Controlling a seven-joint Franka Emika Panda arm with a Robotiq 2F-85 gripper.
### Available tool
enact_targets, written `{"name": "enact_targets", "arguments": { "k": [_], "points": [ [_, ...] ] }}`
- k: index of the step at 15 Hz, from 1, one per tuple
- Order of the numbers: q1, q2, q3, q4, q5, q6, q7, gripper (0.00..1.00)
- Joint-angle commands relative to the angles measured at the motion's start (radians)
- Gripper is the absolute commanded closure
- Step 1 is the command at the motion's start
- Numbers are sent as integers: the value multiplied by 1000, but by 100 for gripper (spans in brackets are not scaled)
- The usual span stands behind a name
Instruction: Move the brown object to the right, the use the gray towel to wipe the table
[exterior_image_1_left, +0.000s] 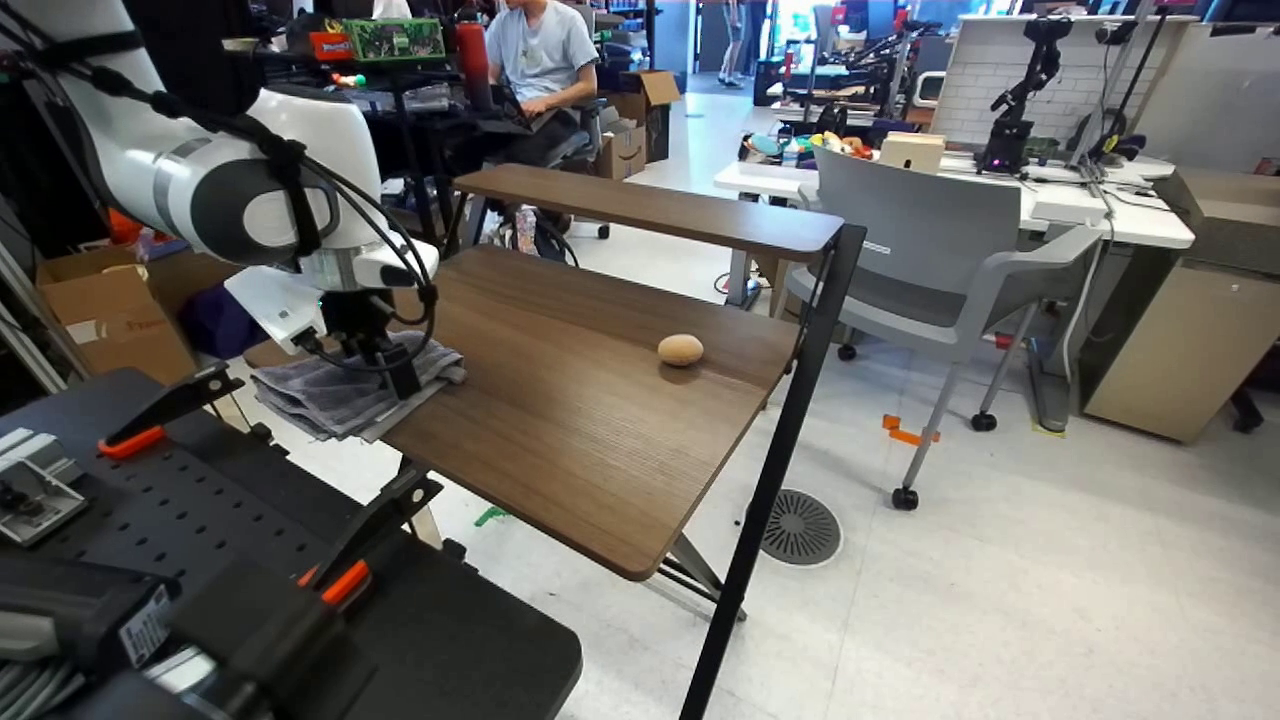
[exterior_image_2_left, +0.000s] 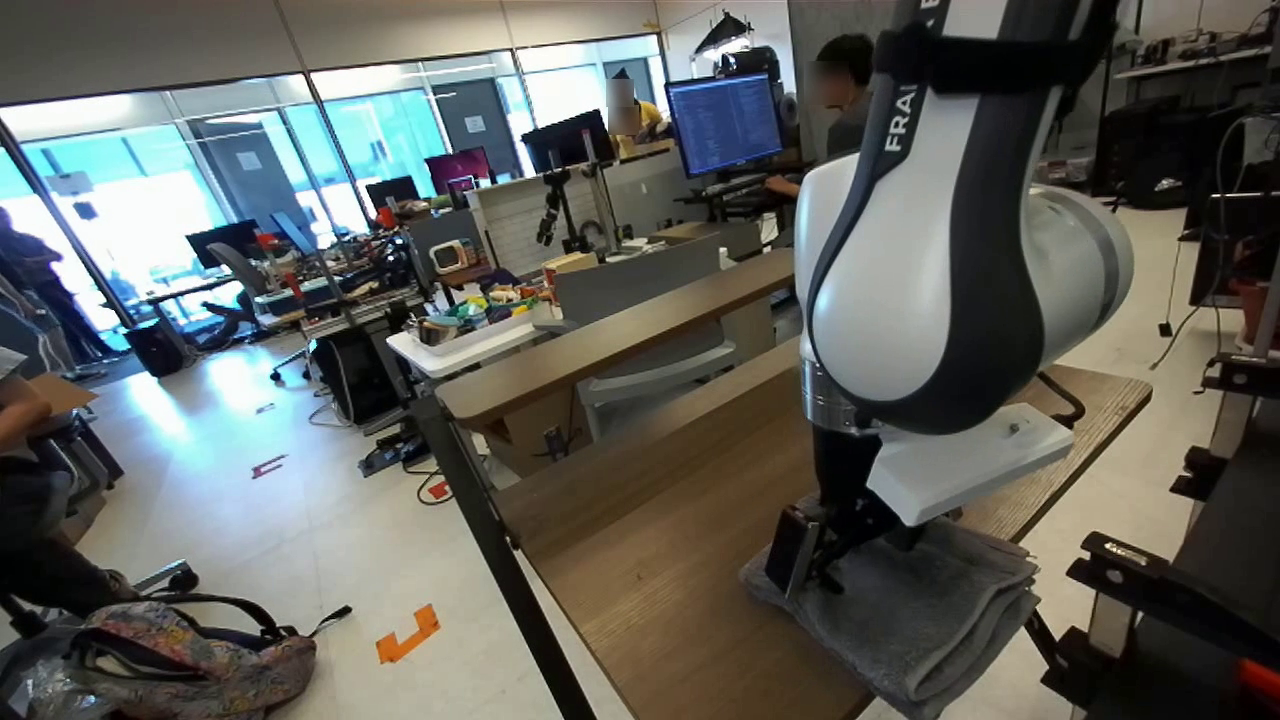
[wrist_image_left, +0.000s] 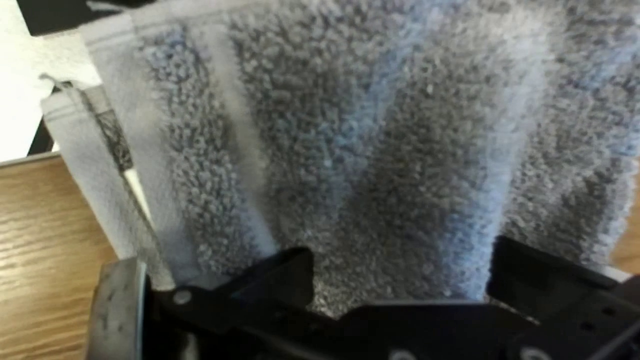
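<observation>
Directly beneath the pincer (wrist_image_left: 401, 270), the gray towel (exterior_image_2_left: 920, 620)

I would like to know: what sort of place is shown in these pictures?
Probably a robotics lab: besides the Franka arm, a black robot arm stands on a white desk, and a computer monitor displays what looks like code.

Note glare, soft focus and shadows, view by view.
Wrist view: black gripper fingers dark and soft-edged, folded gray terry towel showing readable pile, white patch at upper left washed out. In an exterior view: tall glass windows partly blown out, glare on the glossy pale floor. In an exterior view: light-brown egg-shaped object over a small dark shadow on the brown wood-grain tabletop.
</observation>
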Motion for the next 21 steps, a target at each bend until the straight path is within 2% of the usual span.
{"name": "enact_targets", "arguments": {
  "k": [1, 4, 7, 10, 16, 18, 21],
  "points": [
    [97, 76, -131, 39, -70, -94, 34, 0],
    [119, 77, -214, 83, -86, -177, 107, 0],
    [98, 104, -284, 117, -87, -217, 160, 0],
    [47, 131, -330, 140, -72, -199, 190, 0],
    [-82, 174, -339, 204, -16, -156, 253, 0],
    [-107, 187, -339, 231, 6, -143, 285, 0],
    [-136, 185, -306, 257, 44, -148, 294, 0]
  ]
}}
